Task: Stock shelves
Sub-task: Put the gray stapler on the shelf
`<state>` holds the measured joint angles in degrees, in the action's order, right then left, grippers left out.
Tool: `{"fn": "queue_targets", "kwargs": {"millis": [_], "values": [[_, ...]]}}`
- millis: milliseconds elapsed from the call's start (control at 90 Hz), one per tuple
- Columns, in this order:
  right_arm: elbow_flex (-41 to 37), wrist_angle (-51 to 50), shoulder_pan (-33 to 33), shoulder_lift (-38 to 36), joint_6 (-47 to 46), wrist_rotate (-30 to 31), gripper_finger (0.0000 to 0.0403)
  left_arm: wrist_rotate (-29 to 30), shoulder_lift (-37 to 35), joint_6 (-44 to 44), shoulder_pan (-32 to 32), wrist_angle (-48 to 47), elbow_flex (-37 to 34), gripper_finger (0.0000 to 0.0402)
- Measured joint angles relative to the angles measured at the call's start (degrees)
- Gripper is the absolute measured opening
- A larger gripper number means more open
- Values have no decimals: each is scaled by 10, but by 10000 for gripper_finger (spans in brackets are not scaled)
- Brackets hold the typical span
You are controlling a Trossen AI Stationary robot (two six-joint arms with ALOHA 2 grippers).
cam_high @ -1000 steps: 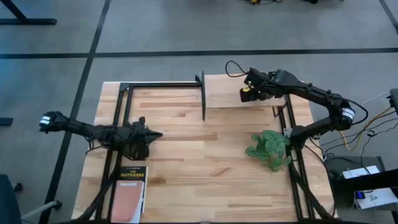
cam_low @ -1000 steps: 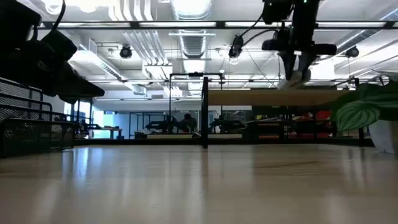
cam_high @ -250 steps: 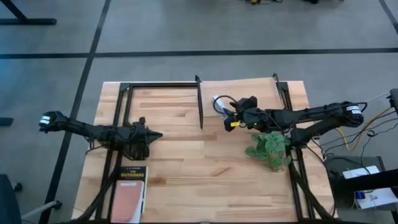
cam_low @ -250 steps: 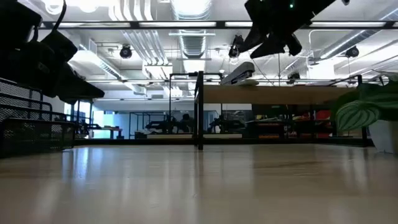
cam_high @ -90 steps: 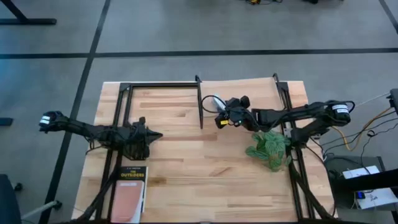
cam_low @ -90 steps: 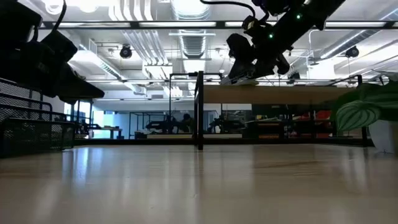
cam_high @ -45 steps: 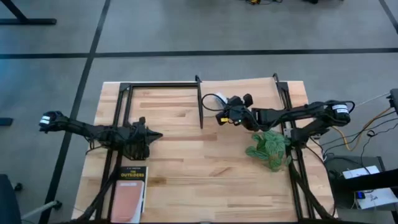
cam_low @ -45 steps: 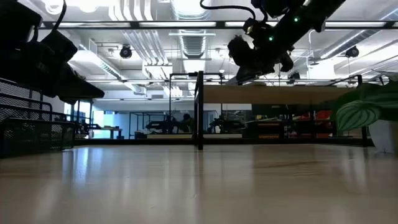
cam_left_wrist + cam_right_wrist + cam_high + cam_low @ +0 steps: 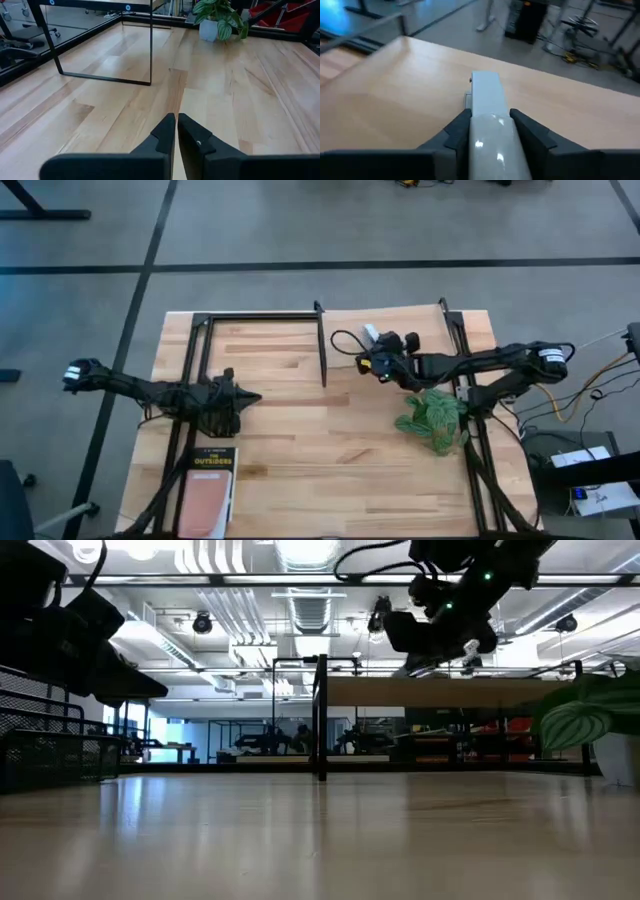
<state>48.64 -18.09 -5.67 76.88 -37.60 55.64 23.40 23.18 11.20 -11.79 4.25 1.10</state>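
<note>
While the left gripper (image 9: 175, 131) rests pinched together, the right gripper (image 9: 490, 131) grips a white stapler (image 9: 487, 117).
The shelf (image 9: 410, 85) lies just beneath it.

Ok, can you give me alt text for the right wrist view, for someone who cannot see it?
The right gripper is shut on a silver-grey, stapler-shaped metal object, held just above the light wood board of the small riser shelf. Beyond the board's far edge, a grey floor and blurred equipment fill the background.
</note>
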Motion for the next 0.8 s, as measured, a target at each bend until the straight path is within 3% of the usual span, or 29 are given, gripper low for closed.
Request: {"fn": "queue_targets", "kwargs": {"millis": [456, 600, 800], "values": [[0, -273, -21, -63, -253, 78, 108, 0, 0, 0, 0, 0, 0, 4], [0, -280, -40, -53, -263, 78, 93, 0, 0, 0, 0, 0, 0, 4], [0, -281, -65, -45, -289, 75, 106, 0, 0, 0, 0, 0, 0, 4]]}}
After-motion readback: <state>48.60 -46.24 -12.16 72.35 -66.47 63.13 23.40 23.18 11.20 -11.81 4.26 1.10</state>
